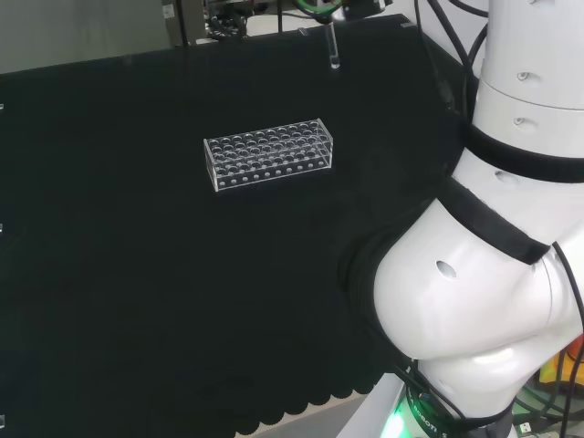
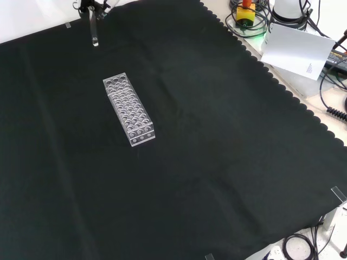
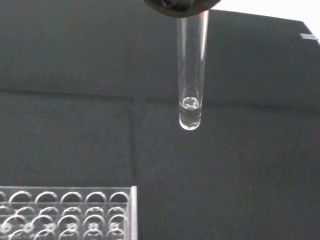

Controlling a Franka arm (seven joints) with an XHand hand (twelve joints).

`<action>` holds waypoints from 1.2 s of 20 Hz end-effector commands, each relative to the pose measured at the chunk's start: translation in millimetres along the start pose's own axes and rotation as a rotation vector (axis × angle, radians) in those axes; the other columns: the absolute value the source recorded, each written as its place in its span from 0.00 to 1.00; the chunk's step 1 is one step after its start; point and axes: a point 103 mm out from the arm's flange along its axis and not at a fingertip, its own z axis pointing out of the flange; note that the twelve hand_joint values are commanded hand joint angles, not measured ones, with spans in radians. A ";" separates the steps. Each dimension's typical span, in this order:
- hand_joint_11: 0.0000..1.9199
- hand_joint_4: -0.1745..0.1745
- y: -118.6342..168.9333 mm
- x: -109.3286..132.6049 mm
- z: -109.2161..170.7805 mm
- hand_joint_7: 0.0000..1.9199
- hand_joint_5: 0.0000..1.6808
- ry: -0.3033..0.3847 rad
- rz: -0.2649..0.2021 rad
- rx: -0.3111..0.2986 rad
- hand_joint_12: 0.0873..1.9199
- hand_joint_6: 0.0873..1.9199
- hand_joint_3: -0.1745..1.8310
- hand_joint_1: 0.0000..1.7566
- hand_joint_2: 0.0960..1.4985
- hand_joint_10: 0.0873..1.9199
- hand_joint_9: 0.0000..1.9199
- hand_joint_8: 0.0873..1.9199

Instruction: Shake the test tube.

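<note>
Hanging upright from the hand (image 3: 182, 6), gripped at its top, the test tube (image 3: 190, 75) is hovering above and beyond the clear rack (image 3: 67, 212).

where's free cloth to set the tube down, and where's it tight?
Bare cloth lies all around the rack, widest on its right in the front view. The only tight spot is the rack itself; the test tube hangs from the hand beyond its far end.

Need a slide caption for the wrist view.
Hand holds a test tube upright above the black cloth, a little clear liquid at its bottom, rack nearby.
</note>
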 end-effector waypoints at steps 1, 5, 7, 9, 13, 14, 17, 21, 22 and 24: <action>0.60 0.00 1.1 -6.5 -2.9 0.60 0.68 0.002 0.014 -0.006 0.49 0.16 0.09 0.80 0.67 0.40 0.57 0.54; 0.60 0.00 2.9 9.3 3.4 0.60 0.68 0.038 -0.005 -0.001 0.49 0.16 0.09 0.80 0.67 0.40 0.57 0.54; 0.60 0.00 4.1 22.6 7.1 0.60 0.68 0.066 -0.019 -0.001 0.49 0.16 0.09 0.80 0.67 0.40 0.57 0.54; 0.60 0.00 5.6 36.9 9.0 0.60 0.68 0.101 -0.038 -0.003 0.49 0.16 0.09 0.80 0.67 0.40 0.57 0.54; 0.60 0.00 8.9 70.7 6.0 0.60 0.68 0.189 -0.081 -0.015 0.49 0.16 0.09 0.80 0.67 0.40 0.57 0.54; 0.60 0.00 9.6 80.2 3.7 0.60 0.68 0.208 -0.096 -0.022 0.49 0.16 0.09 0.80 0.67 0.40 0.57 0.54; 0.60 0.00 11.9 104.4 -3.9 0.60 0.68 0.269 -0.125 -0.039 0.49 0.16 0.09 0.80 0.67 0.40 0.57 0.54; 0.60 0.00 15.5 130.0 -17.7 0.60 0.68 0.316 -0.168 -0.065 0.49 0.16 0.09 0.80 0.67 0.40 0.57 0.54; 0.60 0.00 16.1 134.9 -21.7 0.60 0.68 0.325 -0.179 -0.074 0.49 0.16 0.09 0.80 0.67 0.40 0.57 0.55; 0.60 0.00 17.3 144.1 -29.7 0.60 0.68 0.333 -0.203 -0.092 0.49 0.16 0.09 0.80 0.67 0.40 0.57 0.55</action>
